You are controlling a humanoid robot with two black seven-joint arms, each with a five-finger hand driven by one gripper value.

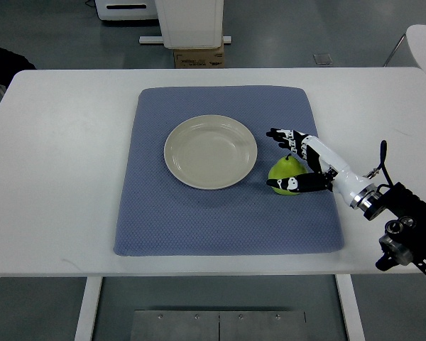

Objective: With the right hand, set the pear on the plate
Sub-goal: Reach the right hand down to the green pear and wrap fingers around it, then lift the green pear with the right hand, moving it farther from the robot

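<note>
Pear [285, 170] sits between right hand's [302, 162] fingers — beside plate [210, 151].

Under the right hand [292, 160] lies a woven-looking matt blue cloth mat [227, 213]; left of it a smooth, glossy, probably ceramic plate [210, 151]; between its fingers a smooth-skinned pear [285, 172].

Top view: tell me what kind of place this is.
Probably a robot lab or test room: a bare white table on grey flooring, a staged blue mat with one plate, and a cardboard box behind.
</note>
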